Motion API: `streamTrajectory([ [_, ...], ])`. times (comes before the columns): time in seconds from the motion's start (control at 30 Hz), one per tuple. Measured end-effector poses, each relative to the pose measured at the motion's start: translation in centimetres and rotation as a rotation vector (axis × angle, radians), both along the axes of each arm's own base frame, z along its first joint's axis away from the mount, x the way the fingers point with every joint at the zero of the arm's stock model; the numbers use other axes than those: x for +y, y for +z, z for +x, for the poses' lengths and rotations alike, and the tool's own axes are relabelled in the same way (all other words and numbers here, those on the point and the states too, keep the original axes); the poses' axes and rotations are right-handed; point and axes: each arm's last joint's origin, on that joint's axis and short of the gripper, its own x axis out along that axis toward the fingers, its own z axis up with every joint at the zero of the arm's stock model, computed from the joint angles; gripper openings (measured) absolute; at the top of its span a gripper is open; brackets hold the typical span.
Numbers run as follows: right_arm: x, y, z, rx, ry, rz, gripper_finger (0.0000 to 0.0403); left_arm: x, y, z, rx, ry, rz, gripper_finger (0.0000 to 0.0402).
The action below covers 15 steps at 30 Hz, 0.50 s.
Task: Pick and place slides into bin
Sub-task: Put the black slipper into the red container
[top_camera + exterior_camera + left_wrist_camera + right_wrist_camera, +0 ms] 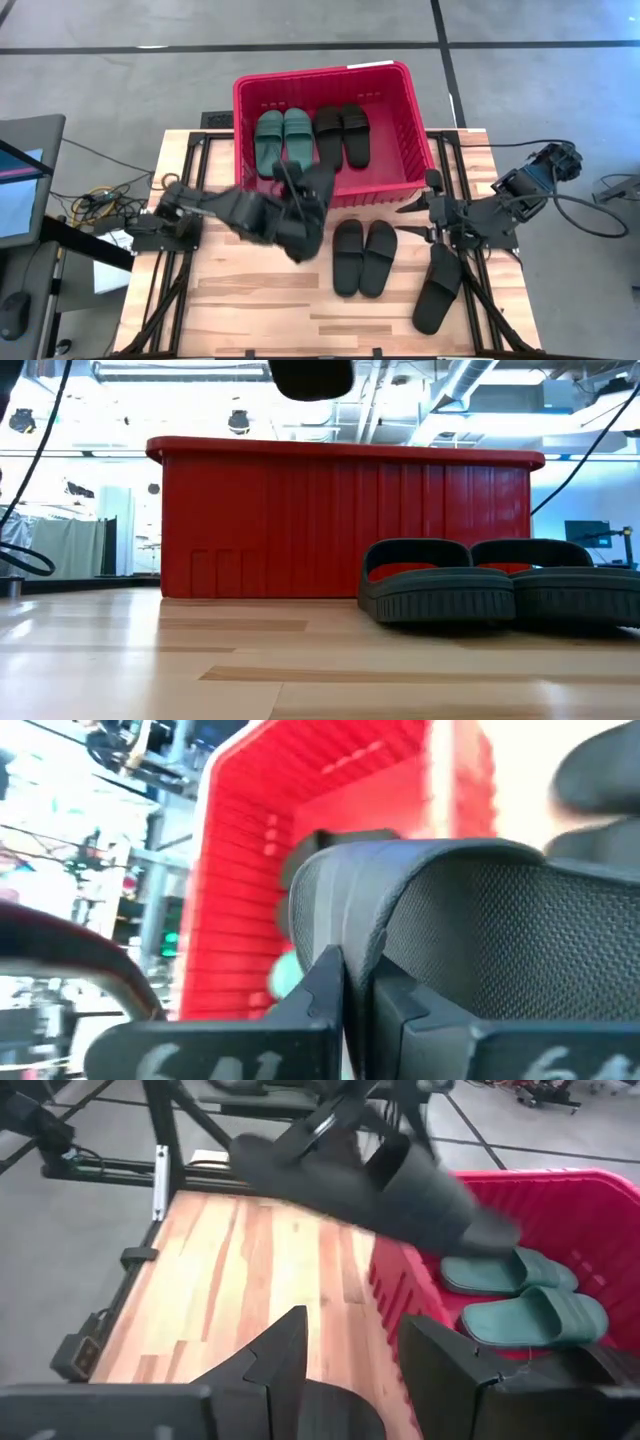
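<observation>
Grey concrete floor surrounds my wooden table (250, 310), which fills the lower middle of the high view. I see the red bin (405, 150) sitting at the table's far edge, upper centre of that frame, with the green pair of slides (282, 140) lying side by side in its left half and a black pair (342, 133) just beside them on the right. My left arm reaches in from the left edge, and the left gripper (300, 205) is clenched on a black slide (305, 215), held in the air at the bin's near wall, centre frame; the left wrist view shows its fingers (310, 995) pinching the textured strap with the red wall behind. Another black pair (363, 257) rests on the table just below the bin, right of centre, soles down. My right gripper (415, 215) waits near the bin's lower right corner, its jaws spread apart and holding nothing. A single black slide (437, 292) lies at lower right, near the table's edge.
</observation>
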Motion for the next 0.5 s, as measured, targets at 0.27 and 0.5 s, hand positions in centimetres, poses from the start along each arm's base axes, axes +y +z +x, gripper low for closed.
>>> streamTrajectory([
  [0.27,-1.3,0.0,0.7,-0.003,-0.073,-0.006,0.0141,10.0,1.9,-1.3,0.128,0.121,-0.012,0.0001],
  [0.5,-3.2,0.0,1.5,-0.003,-0.178,-0.014,0.0136,20.1,1.5,-2.8,0.244,0.199,-0.141,0.0001],
])
